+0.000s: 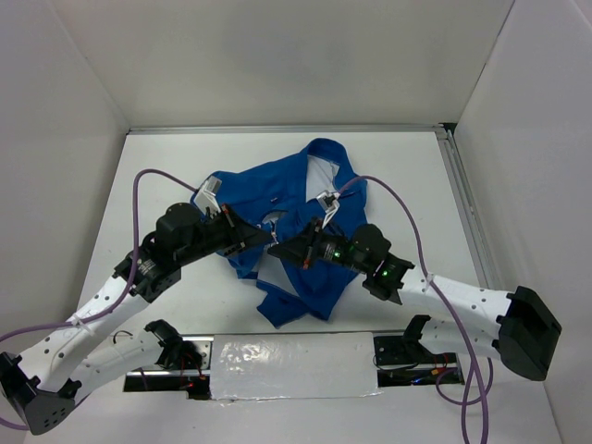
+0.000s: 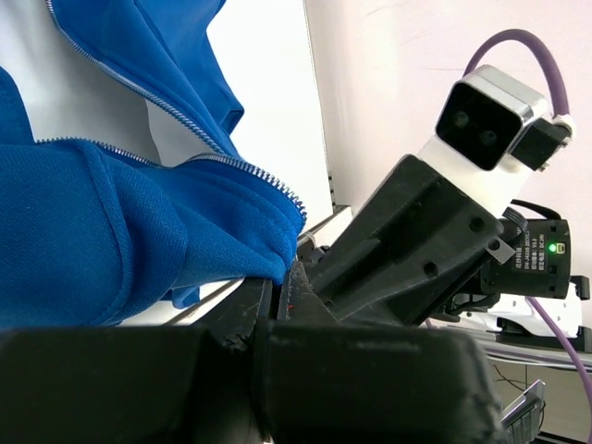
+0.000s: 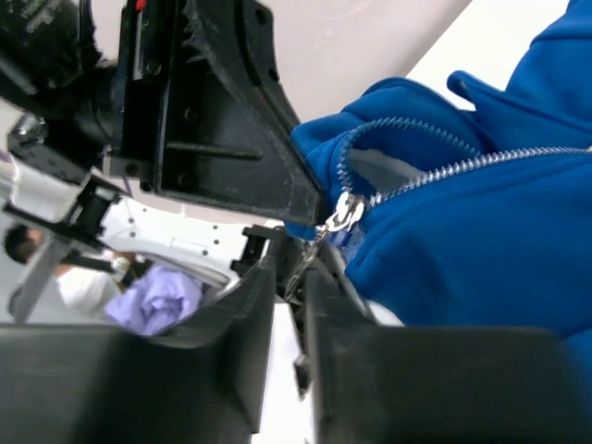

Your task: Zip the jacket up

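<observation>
White table (image 1: 185, 157) under the walled enclosure, and one thing spread on it: the blue jacket (image 1: 277, 190), crumpled around the middle. Its collar points to the far side, white lining showing at the open front, and its hem trails toward the near edge. There, a pale, shiny panel (image 1: 291, 365) lies flat. A metal rail (image 1: 462, 203) runs along the table's right edge.

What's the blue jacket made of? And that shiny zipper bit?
The jacket looks like soft, matte knit cloth, maybe fleece: it folds and puffs. The pull looks like shiny silvery metal. The teeth are pale; metal or plastic, I can't tell.
</observation>
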You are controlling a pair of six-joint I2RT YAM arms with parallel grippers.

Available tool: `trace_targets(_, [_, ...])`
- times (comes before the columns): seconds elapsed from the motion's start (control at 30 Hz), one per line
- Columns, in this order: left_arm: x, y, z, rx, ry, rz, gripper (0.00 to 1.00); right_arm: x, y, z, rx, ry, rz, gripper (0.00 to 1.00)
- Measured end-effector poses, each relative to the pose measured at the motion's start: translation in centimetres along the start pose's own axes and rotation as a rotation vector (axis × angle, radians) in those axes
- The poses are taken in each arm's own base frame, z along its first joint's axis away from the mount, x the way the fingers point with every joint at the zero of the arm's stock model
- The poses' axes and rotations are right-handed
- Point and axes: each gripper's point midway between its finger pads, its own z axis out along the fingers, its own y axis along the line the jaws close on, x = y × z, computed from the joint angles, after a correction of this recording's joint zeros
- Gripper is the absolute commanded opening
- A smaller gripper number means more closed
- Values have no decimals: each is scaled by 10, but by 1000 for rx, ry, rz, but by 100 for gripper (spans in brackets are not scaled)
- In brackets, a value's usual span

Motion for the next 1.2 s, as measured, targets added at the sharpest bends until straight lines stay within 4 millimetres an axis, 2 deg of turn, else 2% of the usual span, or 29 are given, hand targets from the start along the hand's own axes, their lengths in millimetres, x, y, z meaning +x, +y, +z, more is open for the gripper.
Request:
trace_targets(0.07, [0, 0, 0, 3, -2, 0, 0, -1, -3, 2, 18, -1, 6, 0])
trace_targets(0.17, [-2, -3, 0, 15, -10, 10, 0, 2, -11, 3, 58, 10, 30, 0])
trace_targets(0.4, [-2, 2, 1, 4, -13, 43, 0, 3, -10, 5, 104, 62, 60, 0])
trace_targets(0.63, [12, 24, 6, -29, 30, 71, 0, 1, -19, -4, 188, 153, 158, 0])
trace_targets(0.77, [15, 25, 8, -22, 43, 102, 0, -1, -23, -6, 184, 221, 250, 0])
trace_targets(1.03, [20, 37, 9, -42, 66, 155, 0, 14, -19, 7, 150, 411, 364, 0])
trace_targets(1.2, [24, 46, 7, -65, 81, 186, 0, 20, -24, 5, 182, 464, 415, 0])
